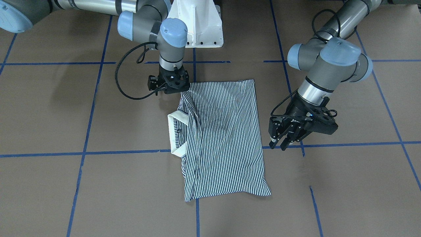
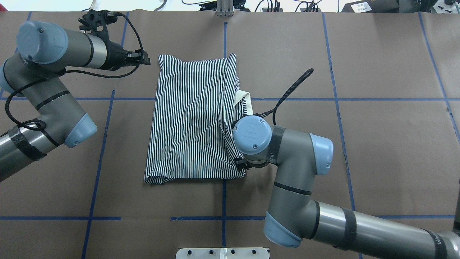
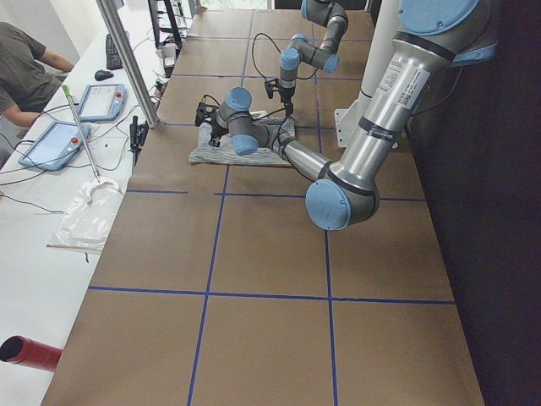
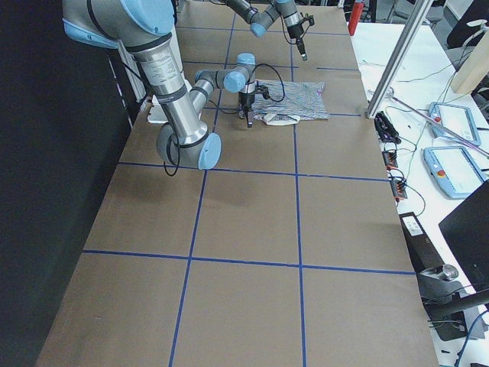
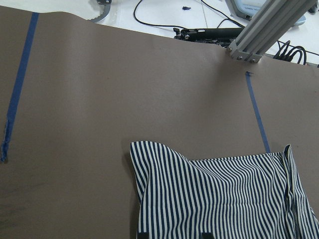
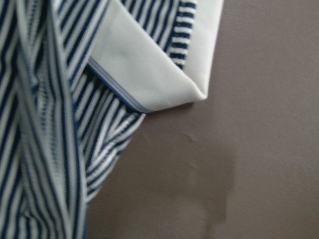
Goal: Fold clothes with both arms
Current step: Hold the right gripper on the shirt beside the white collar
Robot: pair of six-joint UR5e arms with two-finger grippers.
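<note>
Two grippers, one shirt: left gripper point(image 1: 280, 144), fingers apart, clear of the shirt's left edge; striped shirt point(image 2: 190, 118), folded flat mid-table point(image 2: 359, 144), white collar point(image 2: 244, 99) rightward; right gripper point(image 1: 172, 86) at near-right corner, fingers hidden, grip unclear

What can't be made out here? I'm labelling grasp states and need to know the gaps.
1. Right gripper: fingers hidden beneath its own body, front-facing view; beneath the wrist joint, overhead view.
2. Left gripper: fingertips cut off by the left wrist view's bottom edge.
3. Side views: both grippers too small.
</note>
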